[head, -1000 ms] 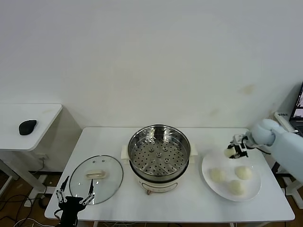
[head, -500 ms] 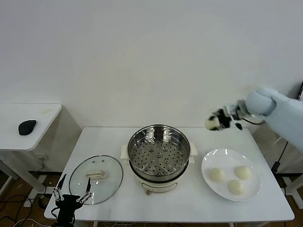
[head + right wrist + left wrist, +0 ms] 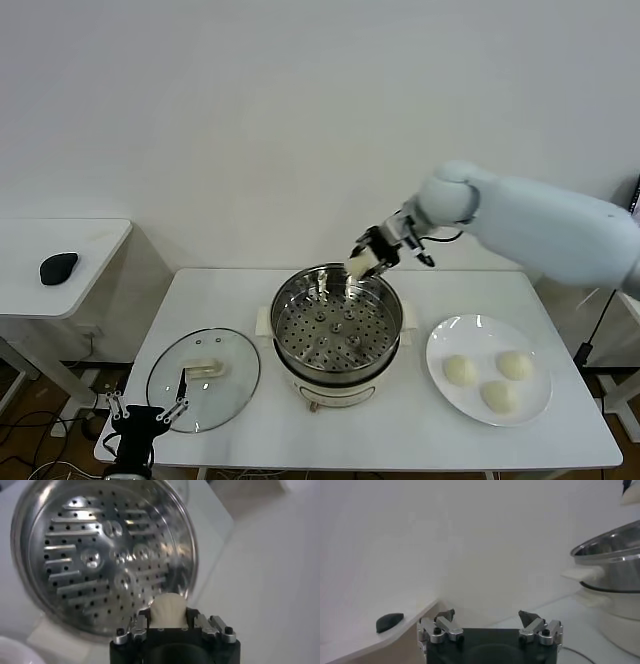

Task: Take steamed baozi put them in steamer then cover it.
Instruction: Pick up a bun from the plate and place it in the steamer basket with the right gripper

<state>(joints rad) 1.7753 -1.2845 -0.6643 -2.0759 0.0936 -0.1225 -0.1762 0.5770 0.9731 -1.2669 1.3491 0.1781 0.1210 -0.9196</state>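
Note:
My right gripper (image 3: 365, 258) is shut on a cream-white baozi (image 3: 359, 265) and holds it above the far rim of the steamer (image 3: 336, 322). In the right wrist view the baozi (image 3: 168, 611) sits between the fingers, over the edge of the steamer's empty perforated tray (image 3: 102, 555). Three more baozi (image 3: 459, 370) lie on the white plate (image 3: 487, 410) to the right. The glass cover (image 3: 203, 377) lies flat on the table left of the steamer. My left gripper (image 3: 140, 415) is open and empty, well above the table's front left edge; it also shows in the left wrist view (image 3: 488, 622).
A second white table (image 3: 60, 260) with a black mouse (image 3: 57, 268) stands at the left. A white wall is behind the table. The steamer's side (image 3: 612, 575) shows in the left wrist view.
My right gripper has lifted a baozi from the plate and carried it left and up to above the steamer's far rim. The left gripper has risen slightly.

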